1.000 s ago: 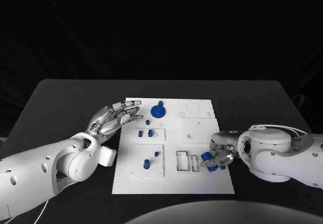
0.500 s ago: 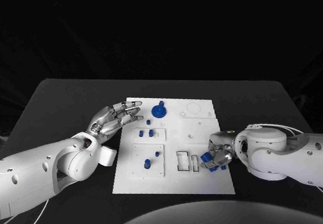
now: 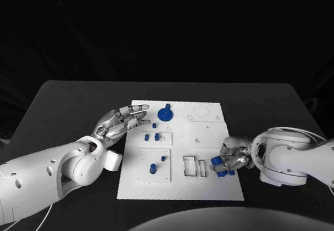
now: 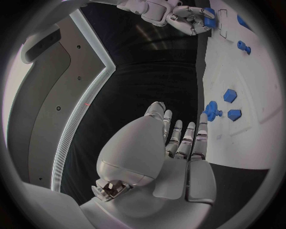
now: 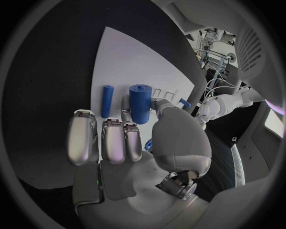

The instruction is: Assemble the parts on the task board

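Right silver hand [image 5: 128,143] pinches a fat blue cylinder part [image 5: 140,105] over the white task board's [image 3: 213,185] near right edge; a thin blue rod [image 5: 107,100] lies just beside it. Contact with the board is hidden by fingers. Left silver hand [image 3: 120,121] hovers empty, fingers spread, at the board's far left corner near the blue gear [image 3: 163,114].

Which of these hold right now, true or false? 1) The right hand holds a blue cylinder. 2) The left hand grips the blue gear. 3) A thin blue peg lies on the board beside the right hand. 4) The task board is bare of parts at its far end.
1) True: the right hand pinches a blue cylinder.
2) False: the left hand rests open at the edge of the task board; the blue gear sits apart from its fingers.
3) True: a thin blue peg lies flat on the board.
4) False: the gear stands there.
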Action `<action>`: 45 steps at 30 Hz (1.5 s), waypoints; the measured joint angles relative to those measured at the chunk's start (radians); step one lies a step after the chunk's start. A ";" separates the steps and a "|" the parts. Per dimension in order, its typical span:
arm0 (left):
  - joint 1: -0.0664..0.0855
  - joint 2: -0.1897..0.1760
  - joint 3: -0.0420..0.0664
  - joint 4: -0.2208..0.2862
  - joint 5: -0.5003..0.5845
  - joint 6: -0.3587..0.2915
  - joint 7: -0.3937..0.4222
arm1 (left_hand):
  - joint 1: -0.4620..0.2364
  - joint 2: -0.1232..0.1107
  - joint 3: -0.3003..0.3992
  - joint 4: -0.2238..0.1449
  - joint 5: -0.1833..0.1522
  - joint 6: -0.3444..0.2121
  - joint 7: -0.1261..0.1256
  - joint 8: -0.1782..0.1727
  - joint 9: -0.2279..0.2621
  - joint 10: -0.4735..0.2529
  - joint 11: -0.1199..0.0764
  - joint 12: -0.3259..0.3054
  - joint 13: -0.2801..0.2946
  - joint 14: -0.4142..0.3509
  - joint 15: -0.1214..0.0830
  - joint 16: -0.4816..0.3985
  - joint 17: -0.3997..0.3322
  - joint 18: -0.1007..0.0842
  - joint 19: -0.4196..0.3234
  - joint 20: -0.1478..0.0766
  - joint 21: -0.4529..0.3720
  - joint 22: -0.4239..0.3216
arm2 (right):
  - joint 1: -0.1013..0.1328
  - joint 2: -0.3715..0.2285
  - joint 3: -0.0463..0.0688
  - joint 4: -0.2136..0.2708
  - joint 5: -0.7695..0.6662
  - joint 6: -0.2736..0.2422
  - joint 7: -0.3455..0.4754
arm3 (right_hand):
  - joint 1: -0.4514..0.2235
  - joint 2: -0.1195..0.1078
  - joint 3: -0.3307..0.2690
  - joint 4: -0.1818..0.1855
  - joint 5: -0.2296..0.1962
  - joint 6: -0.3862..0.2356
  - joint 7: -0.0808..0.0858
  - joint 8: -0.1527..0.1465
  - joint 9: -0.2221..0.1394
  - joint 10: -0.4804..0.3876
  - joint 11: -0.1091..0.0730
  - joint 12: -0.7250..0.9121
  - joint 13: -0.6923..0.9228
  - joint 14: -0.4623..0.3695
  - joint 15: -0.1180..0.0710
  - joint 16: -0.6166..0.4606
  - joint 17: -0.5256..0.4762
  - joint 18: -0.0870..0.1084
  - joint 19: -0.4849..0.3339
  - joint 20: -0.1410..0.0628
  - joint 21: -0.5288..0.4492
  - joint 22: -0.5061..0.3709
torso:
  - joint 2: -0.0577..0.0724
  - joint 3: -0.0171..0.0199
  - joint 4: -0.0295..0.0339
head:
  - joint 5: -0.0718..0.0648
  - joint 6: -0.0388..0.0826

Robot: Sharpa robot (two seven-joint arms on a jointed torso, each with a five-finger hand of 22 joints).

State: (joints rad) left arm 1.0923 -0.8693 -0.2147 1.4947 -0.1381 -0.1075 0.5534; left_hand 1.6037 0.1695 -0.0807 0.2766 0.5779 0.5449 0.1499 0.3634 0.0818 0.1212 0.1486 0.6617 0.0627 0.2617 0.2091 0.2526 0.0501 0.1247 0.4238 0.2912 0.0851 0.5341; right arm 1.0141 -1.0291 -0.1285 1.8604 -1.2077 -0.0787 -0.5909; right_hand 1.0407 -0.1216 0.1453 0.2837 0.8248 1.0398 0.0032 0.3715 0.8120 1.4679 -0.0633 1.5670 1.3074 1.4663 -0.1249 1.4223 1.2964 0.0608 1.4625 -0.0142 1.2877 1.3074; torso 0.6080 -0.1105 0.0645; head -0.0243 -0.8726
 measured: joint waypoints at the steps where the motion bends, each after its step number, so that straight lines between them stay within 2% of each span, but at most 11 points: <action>1: 0.000 0.001 0.000 0.000 0.000 0.000 0.000 | 0.000 0.000 0.000 0.000 0.000 0.000 0.000 0.000 0.000 0.000 0.000 0.000 0.000 0.000 0.000 0.000 0.000 0.000 0.000 0.000 0.000 0.000 | 0.013 -0.005 0.000 0.009 0.028 -0.007 0.001 | -0.005 0.005 0.003 0.003 0.000 0.000 0.000 0.000 0.004 0.000 0.000 0.000 0.000 0.000 0.000 0.000 0.000 0.000 0.000 0.000 0.000 0.000 | 0.000 -0.0002 0.0000 | 0.000 0.000; 5: 0.000 0.003 0.000 -0.002 0.000 0.000 -0.001 | 0.000 0.000 0.000 0.000 0.000 0.000 0.000 0.000 0.000 0.000 0.000 0.000 0.000 0.000 0.000 0.000 0.000 0.000 0.000 0.000 0.000 0.000 | 0.045 -0.014 0.005 0.029 0.126 -0.035 0.007 | -0.016 0.016 0.011 0.011 -0.048 0.000 0.000 0.000 0.011 0.000 0.000 0.000 0.000 0.000 0.000 -0.002 -0.016 0.000 0.000 0.000 -0.018 0.000 | 0.000 -0.0011 0.0001 | -0.005 0.000; 9: 0.000 0.004 0.000 -0.002 0.000 0.000 -0.002 | 0.000 0.000 0.000 0.000 0.000 0.000 0.000 0.000 0.000 0.000 0.000 0.000 0.000 0.000 0.000 0.000 0.000 0.000 0.000 0.000 0.000 0.000 | 0.052 -0.007 0.004 0.031 0.210 -0.049 0.007 | -0.022 0.022 0.014 0.014 -0.091 -0.006 0.006 -0.009 0.013 0.000 0.000 0.000 0.000 0.000 0.000 -0.010 -0.027 0.000 0.000 0.000 -0.045 0.000 | -0.001 -0.0012 0.0011 | -0.007 0.000; 16: -0.001 0.004 0.000 -0.002 0.000 0.000 -0.003 | 0.000 0.000 0.000 0.000 0.000 0.000 0.000 0.000 0.000 0.000 0.000 0.000 0.000 0.000 0.000 0.004 0.000 0.000 0.000 0.000 0.000 -0.001 | 0.042 0.033 0.003 -0.003 0.289 -0.047 0.005 | -0.040 0.041 0.020 0.014 -0.185 -0.037 0.022 -0.017 0.020 -0.002 0.009 0.000 0.000 -0.002 0.010 -0.018 -0.043 0.000 -0.007 0.011 -0.090 0.000 | -0.001 -0.0016 0.0011 | -0.003 0.000; 20: -0.001 0.004 0.000 -0.002 0.000 0.000 -0.004 | 0.000 0.000 0.000 0.000 0.000 0.000 0.000 0.000 0.000 0.000 0.000 0.000 0.000 0.000 0.000 0.004 0.000 0.000 0.000 0.000 0.000 -0.001 | 0.035 0.058 0.003 -0.027 0.309 -0.041 0.002 | -0.053 0.055 0.049 -0.012 -0.249 -0.054 0.028 -0.023 0.020 -0.002 0.016 0.000 0.000 0.000 0.014 -0.032 -0.059 0.002 -0.014 0.018 -0.115 0.001 | -0.001 -0.0016 0.0012 | 0.000 0.000; 22: -0.001 0.004 0.000 -0.002 0.000 0.000 -0.004 | 0.000 0.000 0.000 0.000 0.000 0.000 0.000 0.000 0.000 0.000 0.000 0.000 0.000 0.000 0.000 0.004 0.000 0.000 0.000 0.000 0.000 -0.001 | 0.033 0.071 0.003 -0.036 0.316 -0.037 0.000 | -0.060 0.063 0.070 -0.033 -0.284 -0.060 0.031 -0.028 0.018 -0.002 0.016 0.000 0.001 0.000 0.021 -0.041 -0.072 0.016 -0.020 0.024 -0.130 0.001 | -0.001 -0.0011 0.0017 | 0.001 0.000; 25: -0.001 0.004 0.000 -0.002 0.000 0.001 -0.004 | 0.000 0.000 0.000 0.000 0.000 0.000 0.000 0.000 0.000 0.000 0.000 0.000 0.000 0.000 0.000 0.004 0.000 0.000 0.000 0.000 0.000 -0.001 | 0.031 0.089 0.003 -0.047 0.323 -0.031 -0.003 | -0.067 0.069 0.070 -0.033 -0.319 -0.065 0.036 -0.029 0.018 -0.002 0.024 0.000 0.001 0.000 0.021 -0.051 -0.089 0.016 -0.023 0.027 -0.151 0.001 | -0.002 -0.0007 0.0017 | 0.002 0.000; 28: -0.001 0.004 0.000 -0.002 0.000 0.001 -0.005 | 0.000 0.000 0.006 0.000 0.000 0.004 0.004 0.000 0.000 0.002 0.002 0.000 0.000 0.004 0.004 0.004 0.000 0.000 0.000 0.000 0.000 -0.001 | 0.030 0.103 0.005 -0.056 0.326 -0.027 -0.008 | -0.068 0.067 0.079 -0.042 -0.329 -0.064 0.036 -0.025 0.019 -0.002 0.024 0.000 0.001 0.000 0.021 -0.052 -0.095 0.016 -0.023 0.027 -0.157 0.001 | -0.001 -0.0008 0.0012 | 0.003 0.000; 32: -0.001 0.005 0.000 -0.003 0.000 0.001 -0.005 | 0.000 0.000 0.006 0.000 0.000 0.004 0.004 0.000 0.000 0.004 0.004 0.000 0.000 0.004 0.004 0.004 0.000 0.000 0.000 0.000 0.000 -0.001 | 0.028 0.119 0.003 -0.063 0.326 -0.025 -0.014 | -0.074 0.062 0.098 -0.061 -0.335 -0.066 0.038 -0.036 0.016 -0.002 0.024 0.000 0.001 0.000 0.021 -0.056 -0.100 0.016 -0.027 0.031 -0.163 0.001 | -0.001 -0.0009 0.0006 | 0.002 0.000; 45: -0.001 0.011 0.000 -0.009 0.000 0.003 -0.008 | 0.008 0.000 0.006 0.000 0.004 0.004 0.004 0.000 0.000 0.004 0.004 0.000 0.000 0.004 0.004 0.004 0.000 0.000 0.000 0.000 0.000 -0.002 | 0.027 0.137 0.003 -0.060 0.321 -0.027 -0.015 | -0.077 0.065 0.101 -0.065 -0.343 -0.068 0.040 -0.035 0.017 -0.002 0.024 0.000 0.001 0.000 0.021 -0.060 -0.106 0.016 -0.027 0.031 -0.167 0.000 | 0.000 -0.0008 0.0003 | 0.002 0.000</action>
State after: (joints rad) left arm 1.0917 -0.8585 -0.2147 1.4860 -0.1380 -0.1048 0.5455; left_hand 1.6119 0.1696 -0.0751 0.2767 0.5821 0.5485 0.1534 0.3635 0.0820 0.1250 0.1522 0.6617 0.0627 0.2654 0.2127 0.2565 0.0501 0.1246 0.4238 0.2912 0.0851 0.5324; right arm 1.0410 -0.8923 -0.1257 1.8001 -0.8868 -0.1062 -0.6060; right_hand 0.9641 -0.0569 0.2467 0.2191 0.4817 0.9715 0.0435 0.3367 0.8285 1.4660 -0.0395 1.5670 1.3079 1.4664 -0.1035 1.3621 1.1901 0.0769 1.4359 0.0164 1.1208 1.3078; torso 0.6079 -0.1113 0.0648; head -0.0226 -0.8726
